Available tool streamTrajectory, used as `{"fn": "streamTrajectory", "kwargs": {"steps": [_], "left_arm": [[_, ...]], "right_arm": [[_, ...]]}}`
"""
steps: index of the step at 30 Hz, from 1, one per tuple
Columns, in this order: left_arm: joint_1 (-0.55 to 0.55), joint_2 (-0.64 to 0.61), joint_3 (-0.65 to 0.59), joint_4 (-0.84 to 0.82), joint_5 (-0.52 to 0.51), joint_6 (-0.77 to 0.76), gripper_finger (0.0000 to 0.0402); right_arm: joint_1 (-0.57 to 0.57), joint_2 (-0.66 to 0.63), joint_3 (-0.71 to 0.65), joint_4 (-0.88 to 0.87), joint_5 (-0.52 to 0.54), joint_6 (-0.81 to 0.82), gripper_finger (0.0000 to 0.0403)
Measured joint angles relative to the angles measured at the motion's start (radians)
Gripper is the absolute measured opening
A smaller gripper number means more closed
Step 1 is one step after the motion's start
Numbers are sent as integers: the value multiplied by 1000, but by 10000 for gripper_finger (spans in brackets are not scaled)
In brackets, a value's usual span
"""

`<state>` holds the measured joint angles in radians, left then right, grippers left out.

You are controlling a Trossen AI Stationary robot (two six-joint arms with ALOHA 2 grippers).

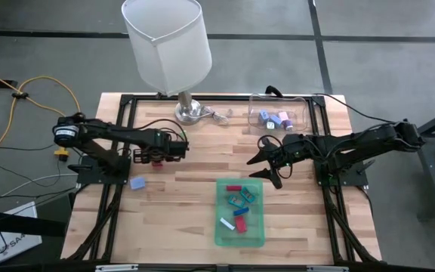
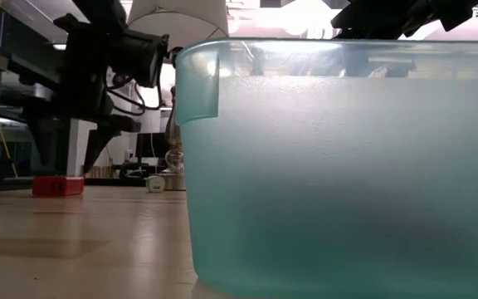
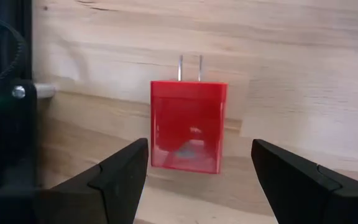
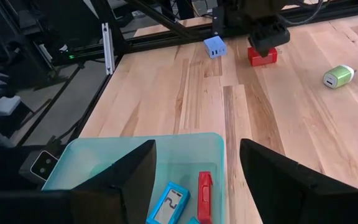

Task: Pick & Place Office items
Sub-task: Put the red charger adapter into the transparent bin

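Fingers of our left gripper point(image 3: 197, 180) are spread on either side of the red plug block point(image 3: 188, 124), which lies flat on the table point(image 1: 180, 196), so we judge they are lined up to close on it. Our right gripper point(image 1: 269, 168) waits, released and empty, at the green tray point(image 1: 219, 227), where several office items point(image 1: 239, 208) already lie.

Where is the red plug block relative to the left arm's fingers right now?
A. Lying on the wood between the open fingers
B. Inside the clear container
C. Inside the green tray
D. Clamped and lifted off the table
A: the left wrist view shows the red plug block flat on the table, with the left gripper open, fingers on either side, not touching it.
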<state>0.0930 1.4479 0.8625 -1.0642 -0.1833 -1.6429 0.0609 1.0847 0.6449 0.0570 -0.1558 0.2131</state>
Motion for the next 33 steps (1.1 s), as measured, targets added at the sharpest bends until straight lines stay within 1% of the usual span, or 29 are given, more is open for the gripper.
{"fn": "streamTrajectory", "kwargs": {"steps": [8, 13, 18, 25, 33], "left_arm": [[22, -91, -94, 72, 4, -10, 278], [42, -100, -133, 105, 21, 2, 278], [70, -100, -179, 187, 48, 55, 278], [94, -100, -186, 206, 57, 126, 278], [95, -100, -186, 205, 75, 133, 278]], "right_arm": [[0, 0, 0, 0, 0, 0, 220], [0, 0, 0, 0, 0, 0, 220], [0, 0, 0, 0, 0, 0, 220], [0, 0, 0, 0, 0, 0, 220], [0, 0, 0, 0, 0, 0, 220]]}}
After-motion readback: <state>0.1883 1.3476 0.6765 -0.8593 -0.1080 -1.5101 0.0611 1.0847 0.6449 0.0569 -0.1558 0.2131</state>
